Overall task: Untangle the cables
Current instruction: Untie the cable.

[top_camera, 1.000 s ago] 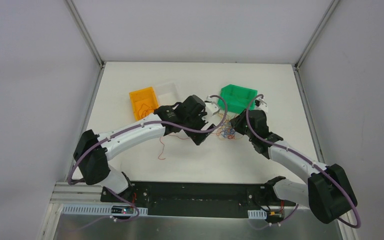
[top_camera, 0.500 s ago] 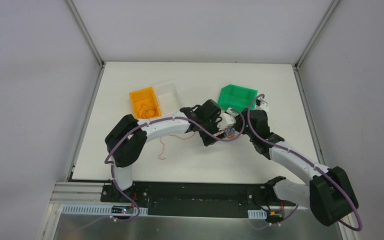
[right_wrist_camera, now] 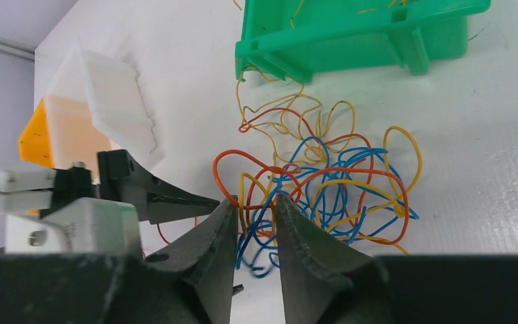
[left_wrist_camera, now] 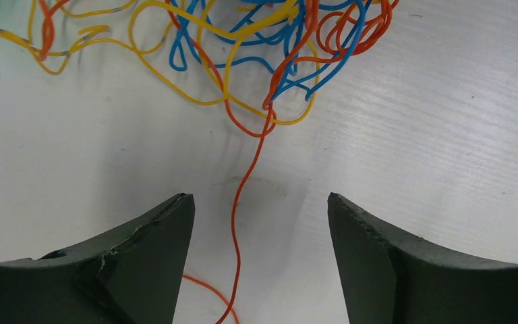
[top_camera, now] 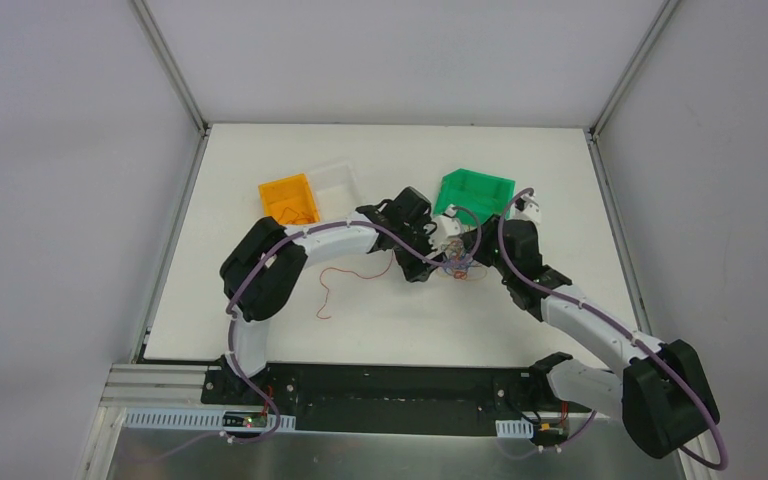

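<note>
The cables (left_wrist_camera: 263, 40), a curly knot of orange, blue and yellow wire, are lying on the white bench (left_wrist_camera: 445, 135) just ahead of the left pincer (left_wrist_camera: 260, 199), which is standing released. One orange strand (left_wrist_camera: 239, 202) is trailing from the knot straight back between its fingers. The right pincer (right_wrist_camera: 256, 199) is sitting at the knot's opposite side, fingers almost together; whether it is gripping is unclear. The green bin (right_wrist_camera: 351, 34) nearby is holding yellow strands.

Cables (left_wrist_camera: 270, 101) partly beyond top edge
</note>
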Controlling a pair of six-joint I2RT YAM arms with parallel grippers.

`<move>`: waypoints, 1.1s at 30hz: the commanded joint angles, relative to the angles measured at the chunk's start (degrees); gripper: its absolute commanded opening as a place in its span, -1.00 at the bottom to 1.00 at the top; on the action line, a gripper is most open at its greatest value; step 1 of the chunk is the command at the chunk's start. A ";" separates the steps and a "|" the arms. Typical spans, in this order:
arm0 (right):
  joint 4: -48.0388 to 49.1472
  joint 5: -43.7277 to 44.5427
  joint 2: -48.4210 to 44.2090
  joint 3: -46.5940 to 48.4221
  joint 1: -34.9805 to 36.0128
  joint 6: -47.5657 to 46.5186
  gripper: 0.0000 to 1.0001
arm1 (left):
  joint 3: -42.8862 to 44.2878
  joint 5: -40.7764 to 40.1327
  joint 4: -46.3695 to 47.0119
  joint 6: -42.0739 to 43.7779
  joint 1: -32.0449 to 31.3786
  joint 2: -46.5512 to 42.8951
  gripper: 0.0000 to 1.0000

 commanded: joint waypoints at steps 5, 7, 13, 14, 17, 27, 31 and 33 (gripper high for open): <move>3.44 2.58 -2.14 -0.23 -0.11 0.35 -0.38 | 2.35 5.74 1.17 0.65 0.05 3.16 0.30; 3.46 3.16 -2.08 -0.27 -0.11 0.50 -0.38 | 2.55 6.25 1.17 0.28 0.18 4.14 0.11; 3.33 5.52 -3.37 -1.03 -0.27 0.79 -0.27 | 2.48 4.51 0.96 -0.96 0.46 4.49 -1.00; 3.11 6.29 -3.71 -1.13 -0.28 0.94 -0.20 | 2.31 4.04 0.98 -1.21 0.57 4.02 -1.00; 1.71 9.46 -4.72 -1.35 -0.54 1.93 0.17 | 1.17 3.68 0.90 -2.06 0.56 1.11 -1.00; -1.98 15.39 -7.63 -4.11 -4.38 9.38 0.47 | -0.15 2.50 0.90 -10.03 3.17 -10.06 -1.00; -2.01 8.43 -4.19 -4.50 -8.68 13.85 0.41 | -0.53 -0.50 0.91 -12.24 3.36 -12.56 -1.00; -1.23 3.16 -1.15 -4.23 -11.05 16.32 0.38 | -1.00 -1.84 0.91 -12.80 3.33 -13.36 -1.00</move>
